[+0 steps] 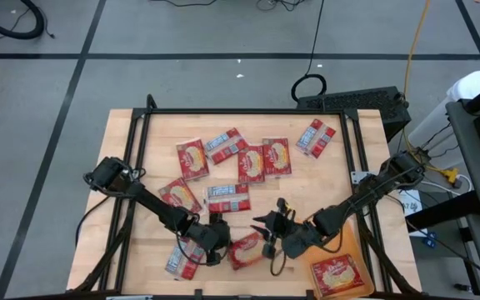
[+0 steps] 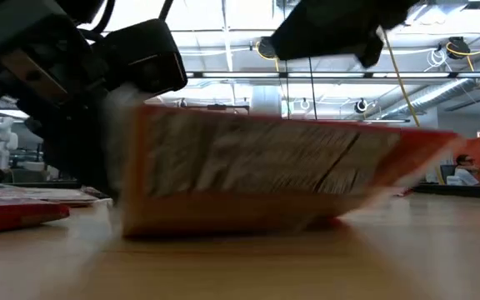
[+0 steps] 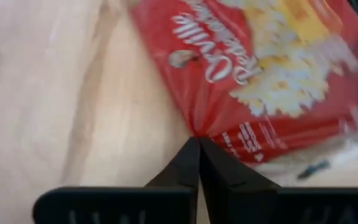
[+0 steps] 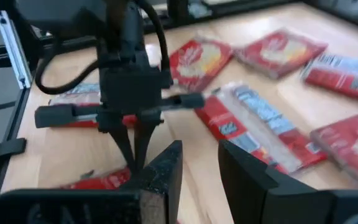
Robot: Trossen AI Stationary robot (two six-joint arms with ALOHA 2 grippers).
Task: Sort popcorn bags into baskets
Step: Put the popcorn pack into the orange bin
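Several red popcorn bags (image 1: 251,163) lie flat across the far half of the wooden table. Another bag (image 1: 244,250) lies near the front edge, and my left gripper (image 1: 217,243) is shut on its left end. The low view shows this bag (image 2: 265,167) tipped up close to the camera. My right gripper (image 1: 272,230) hovers just right of it, open, with nothing between its fingers (image 4: 166,171). An orange basket (image 1: 354,250) at the front right holds one bag (image 1: 337,275). My left gripper pinches the bag's edge (image 3: 196,132) between its two fingertips, where the red wrapper puckers. The fingers slant down at it from the table's left. The bag's lower edge (image 2: 223,225) rests on the table and the rest is tipped up.
One bag (image 1: 182,260) lies under my left arm near the front left. A black frame (image 1: 248,112) runs along the table's far edge and sides. Bare wood shows between the held bag and the basket.
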